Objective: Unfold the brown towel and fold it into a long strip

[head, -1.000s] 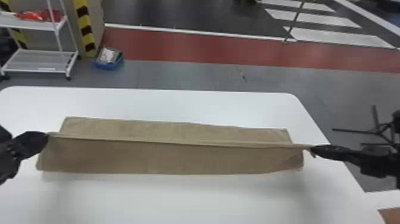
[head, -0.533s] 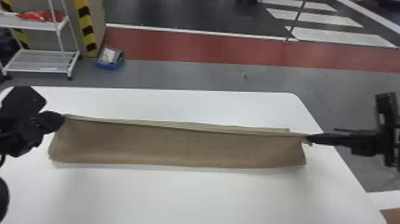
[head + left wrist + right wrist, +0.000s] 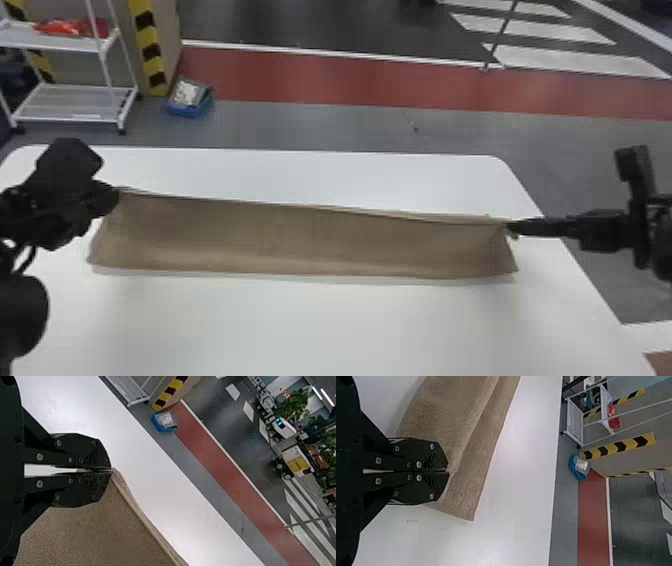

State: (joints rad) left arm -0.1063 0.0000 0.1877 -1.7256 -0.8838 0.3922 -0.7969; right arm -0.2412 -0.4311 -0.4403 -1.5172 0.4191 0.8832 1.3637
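Left pincer (image 3: 111, 470) and right pincer (image 3: 447, 471) each clamp one end of brown towel (image 3: 310, 240), equally near. Long axis nine-to-three o'clock; it likely gets laid toward twelve.

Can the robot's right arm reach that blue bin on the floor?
Probably not: the blue bin is on the floor beyond the white table, off toward the left, and the right pincer is busy pinching the brown towel.

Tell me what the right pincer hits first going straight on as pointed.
Likely the brown towel: the right pincer grips its edge, and more cloth lies just ahead. Height over that cloth is unclear.
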